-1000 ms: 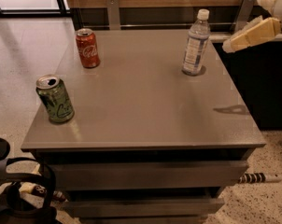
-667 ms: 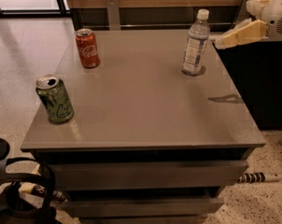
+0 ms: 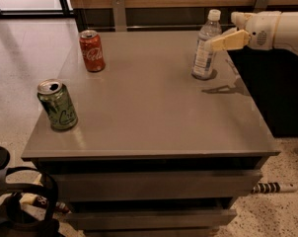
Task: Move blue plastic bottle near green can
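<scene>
Hovering beside blue plastic bottle (image 3: 204, 59) at far right corner: end effector (image 3: 219, 42), opening unclear; green can (image 3: 57, 105) near left edge.

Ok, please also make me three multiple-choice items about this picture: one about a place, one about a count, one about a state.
1. Where on the table does the green can stand?
A. near the front left corner
B. near the back right corner
C. in the centre

2. How many cans are on the table?
A. one
B. two
C. three

3. How does the bottle stand?
A. lying on its side
B. upright, cap on
C. upright, cap off

Answers:
1 A: it stands near the front left corner, far from the bottle at the back right.
2 B: there are only the green can and a red can.
3 B: it is upright with its white cap on, and the gripper is level with its upper part, on the right side of it.
</scene>
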Controlling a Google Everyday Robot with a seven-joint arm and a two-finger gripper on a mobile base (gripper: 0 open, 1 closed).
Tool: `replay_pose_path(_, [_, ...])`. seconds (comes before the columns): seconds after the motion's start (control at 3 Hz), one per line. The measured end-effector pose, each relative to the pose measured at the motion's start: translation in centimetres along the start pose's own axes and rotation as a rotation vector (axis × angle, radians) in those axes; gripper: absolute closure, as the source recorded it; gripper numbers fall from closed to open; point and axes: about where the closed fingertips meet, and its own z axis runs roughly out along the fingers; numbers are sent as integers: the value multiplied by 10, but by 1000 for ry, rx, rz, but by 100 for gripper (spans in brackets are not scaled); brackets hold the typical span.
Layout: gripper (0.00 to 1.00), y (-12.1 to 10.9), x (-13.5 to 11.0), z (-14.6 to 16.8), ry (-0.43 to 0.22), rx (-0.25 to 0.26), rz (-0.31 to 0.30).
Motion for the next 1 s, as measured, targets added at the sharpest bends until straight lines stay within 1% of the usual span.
replay_pose_path(0.33, [0, 4, 6, 16, -80, -6, 13])
replay_pose_path(0.67, [0, 8, 17, 23, -132, 4, 29])
replay_pose_path(1.0, [16, 10, 15, 27, -134, -2, 27])
